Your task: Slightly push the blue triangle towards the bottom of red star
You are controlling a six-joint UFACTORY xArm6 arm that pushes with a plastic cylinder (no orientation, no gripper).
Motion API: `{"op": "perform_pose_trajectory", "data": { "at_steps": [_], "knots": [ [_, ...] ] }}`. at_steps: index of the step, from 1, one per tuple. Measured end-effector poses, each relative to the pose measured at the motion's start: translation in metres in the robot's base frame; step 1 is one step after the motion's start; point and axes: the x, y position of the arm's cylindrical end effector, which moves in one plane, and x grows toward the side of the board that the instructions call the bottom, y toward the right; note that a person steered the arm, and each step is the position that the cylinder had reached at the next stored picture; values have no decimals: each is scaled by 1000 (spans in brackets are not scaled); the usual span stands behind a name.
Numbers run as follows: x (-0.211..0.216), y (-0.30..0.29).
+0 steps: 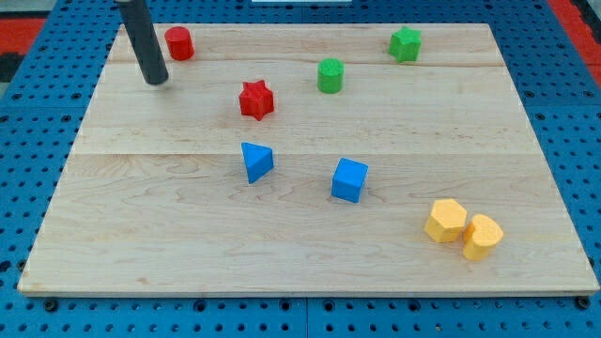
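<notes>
The blue triangle (255, 161) lies on the wooden board near the middle, just below the red star (255, 99), with a gap between them. My tip (155, 81) rests on the board at the upper left, well to the left of the red star and up and left of the blue triangle. It touches no block. The red cylinder (179, 43) stands just to the right of the rod.
A blue cube (349, 179) sits right of the triangle. A green cylinder (330, 75) and a green star (406, 43) are at the upper right. Two yellow blocks (445, 221) (483, 236) lie touching at the lower right. The board's edge (282, 293) runs along the bottom.
</notes>
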Motion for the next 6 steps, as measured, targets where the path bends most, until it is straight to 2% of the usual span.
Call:
{"op": "perform_pose_trajectory", "data": {
  "at_steps": [1, 2, 3, 4, 5, 6],
  "knots": [
    [40, 16],
    [100, 65],
    [175, 63],
    [182, 112],
    [132, 94],
    [137, 96]
  ]
}}
